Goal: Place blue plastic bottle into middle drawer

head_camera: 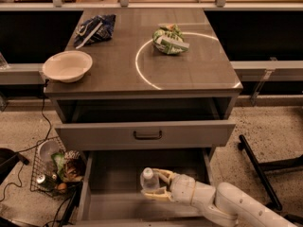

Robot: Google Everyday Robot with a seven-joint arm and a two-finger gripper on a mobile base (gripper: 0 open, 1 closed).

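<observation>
Low down, the wide, deep grey metal middle drawer (111, 205) stands open. Over its bare floor is the clear, pale-bluish plastic bottle (148, 180), white cap up, clamped round its body by the cream two-finger pincer (152, 183). Looks light, thin-walled and slick, so mid-body is the sensible hold, squeezed gently.

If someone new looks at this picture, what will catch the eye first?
The white arm's tool, low in the middle, grips a clear bottle upright within the open lower drawer. On the cabinet top sit a white bowl at left and a green bag on a bright ring's edge.
</observation>
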